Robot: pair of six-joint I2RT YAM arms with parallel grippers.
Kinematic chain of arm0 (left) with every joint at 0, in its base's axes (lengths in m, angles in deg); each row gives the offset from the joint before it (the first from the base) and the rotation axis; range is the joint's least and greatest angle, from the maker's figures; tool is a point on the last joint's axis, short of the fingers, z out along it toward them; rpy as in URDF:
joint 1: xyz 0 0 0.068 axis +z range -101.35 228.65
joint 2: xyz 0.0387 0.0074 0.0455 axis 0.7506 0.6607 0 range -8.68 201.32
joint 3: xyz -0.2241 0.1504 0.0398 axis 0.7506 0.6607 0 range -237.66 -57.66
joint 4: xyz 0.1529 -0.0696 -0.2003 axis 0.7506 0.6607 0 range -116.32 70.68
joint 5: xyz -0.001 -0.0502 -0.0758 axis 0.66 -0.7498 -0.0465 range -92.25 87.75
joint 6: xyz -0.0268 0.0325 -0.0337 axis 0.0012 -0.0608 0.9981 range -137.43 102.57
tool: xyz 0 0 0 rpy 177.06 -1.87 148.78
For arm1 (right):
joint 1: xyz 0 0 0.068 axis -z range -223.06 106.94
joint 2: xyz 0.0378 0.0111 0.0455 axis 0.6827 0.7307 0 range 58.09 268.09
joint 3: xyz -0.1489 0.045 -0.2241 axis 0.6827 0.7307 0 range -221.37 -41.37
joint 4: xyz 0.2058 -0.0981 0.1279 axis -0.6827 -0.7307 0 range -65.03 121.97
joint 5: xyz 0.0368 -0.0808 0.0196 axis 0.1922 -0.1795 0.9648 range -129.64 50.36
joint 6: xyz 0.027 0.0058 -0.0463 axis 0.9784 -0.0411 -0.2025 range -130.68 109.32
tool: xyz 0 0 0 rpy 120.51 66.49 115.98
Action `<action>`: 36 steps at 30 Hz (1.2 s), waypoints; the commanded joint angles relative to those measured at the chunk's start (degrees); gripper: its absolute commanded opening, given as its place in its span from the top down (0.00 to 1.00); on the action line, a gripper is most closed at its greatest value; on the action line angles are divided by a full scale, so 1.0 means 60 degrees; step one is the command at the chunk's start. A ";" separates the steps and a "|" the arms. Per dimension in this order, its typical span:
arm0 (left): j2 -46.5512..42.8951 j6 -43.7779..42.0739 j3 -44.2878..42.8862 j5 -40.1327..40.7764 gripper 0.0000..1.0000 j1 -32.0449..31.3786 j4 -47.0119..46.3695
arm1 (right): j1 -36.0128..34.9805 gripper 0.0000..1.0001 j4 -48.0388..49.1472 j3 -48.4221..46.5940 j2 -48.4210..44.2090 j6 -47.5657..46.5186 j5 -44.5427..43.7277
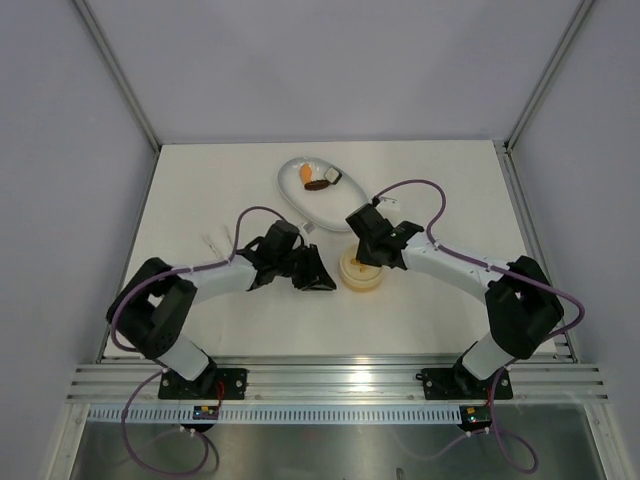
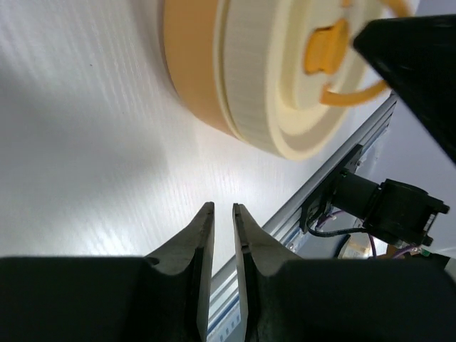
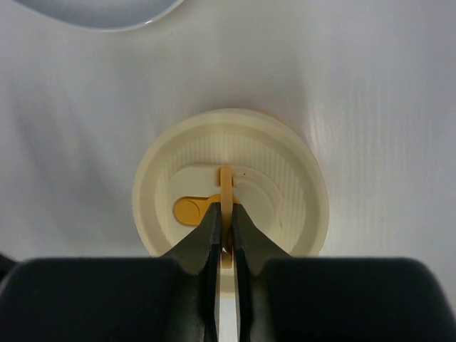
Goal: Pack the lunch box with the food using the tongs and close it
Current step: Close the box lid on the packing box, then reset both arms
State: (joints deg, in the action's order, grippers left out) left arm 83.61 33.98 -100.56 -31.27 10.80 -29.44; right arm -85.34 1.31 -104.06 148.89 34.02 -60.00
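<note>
Pinching the thin orange loop (image 3: 226, 187) on the lid (image 3: 285, 192), the right claw (image 3: 226, 217) stood closed over the lunch box (image 1: 357, 280), which sat lidded on the white counter (image 1: 200, 180). The left claw (image 2: 222, 214) hung low just left of the lunch box, its jaws a narrow slit apart and holding nothing. Beyond the lunch box lay the white oval dish (image 1: 300, 203), with the food (image 1: 319, 184) in it: orange, brown and white-and-black pieces.
</note>
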 commanded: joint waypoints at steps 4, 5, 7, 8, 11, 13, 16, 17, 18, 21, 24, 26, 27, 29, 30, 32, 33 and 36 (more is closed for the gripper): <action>-0.2635 -0.1669 -0.0189 0.1331 0.79 0.1121 0.2549 | 0.0265 0.45 0.0070 -0.0346 -0.0557 -0.0537 -0.0122; -0.2855 -0.1815 -0.0262 0.1451 0.78 0.1267 0.2860 | 0.0265 0.39 -0.0003 -0.0390 -0.0689 -0.0581 -0.0238; -0.3427 -0.2284 -0.0540 0.1903 0.77 0.1634 0.3651 | 0.0279 0.20 -0.0237 -0.0507 -0.1158 -0.0727 -0.0632; -0.3603 -0.2402 -0.0657 0.2022 0.76 0.1881 0.3900 | 0.0308 0.15 -0.0354 -0.0551 -0.1305 -0.0800 -0.0795; -0.4160 -0.2870 -0.1068 0.2550 0.73 0.2234 0.4721 | 0.0542 0.01 -0.0793 -0.0639 -0.1978 -0.1035 -0.1468; -0.4510 -0.3193 -0.1434 0.3032 0.65 0.2367 0.5278 | 0.0777 0.00 -0.1203 -0.0683 -0.2462 -0.1123 -0.2284; -0.4805 -0.3603 -0.1974 0.3704 0.36 0.2499 0.5980 | 0.0894 0.00 -0.2023 -0.0684 -0.2989 -0.0773 -0.3894; -0.5023 -0.3792 -0.2107 0.3911 0.28 0.2528 0.6128 | 0.0909 0.01 -0.2257 -0.0683 -0.3092 -0.0641 -0.4221; -0.5112 -0.3867 -0.2326 0.4305 0.21 0.2528 0.6390 | 0.0924 0.00 -0.2752 -0.0669 -0.3267 -0.0306 -0.4499; -0.5464 -0.4072 -0.2606 0.5081 0.05 0.2543 0.6801 | 0.0939 0.00 -0.3646 -0.0712 -0.3590 0.0250 -0.5029; -0.5626 -0.4190 -0.2986 0.5610 0.01 0.2572 0.7153 | 0.0939 0.01 -0.3973 -0.0494 -0.4072 0.0590 -0.5117; -0.5670 -0.4234 -0.3264 0.5845 0.01 0.2572 0.7286 | 0.0939 0.01 -0.3944 -0.0157 -0.4366 0.0591 -0.5117; -0.5699 -0.4219 -0.3324 0.6050 0.01 0.2587 0.7330 | 0.0939 0.00 -0.3900 0.0032 -0.4643 0.0620 -0.5117; -0.5743 -0.4219 -0.3470 0.6241 0.01 0.2587 0.7287 | 0.0939 0.00 -0.3914 0.0180 -0.4908 0.0620 -0.5190; -0.5729 -0.4219 -0.3529 0.6373 0.01 0.2601 0.7258 | 0.0939 0.01 -0.3900 0.0326 -0.5127 0.0649 -0.5234; -0.5670 -0.4205 -0.3777 0.6461 0.01 0.2587 0.7344 | 0.0939 0.01 -0.3798 0.0444 -0.5435 0.0577 -0.5352; -0.5626 -0.4190 -0.3866 0.6476 0.01 0.2601 0.7403 | 0.0939 0.01 -0.3783 0.0503 -0.5509 0.0576 -0.5410; -0.5597 -0.4131 -0.4027 0.6578 0.01 0.2587 0.7477 | 0.0939 0.01 -0.3666 0.0562 -0.5627 0.0415 -0.5629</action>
State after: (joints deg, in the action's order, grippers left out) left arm 50.21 9.75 -121.52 5.10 26.10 15.54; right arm -79.79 -21.24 -101.11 116.04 35.66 -88.83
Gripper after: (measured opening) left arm 0.987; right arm 0.993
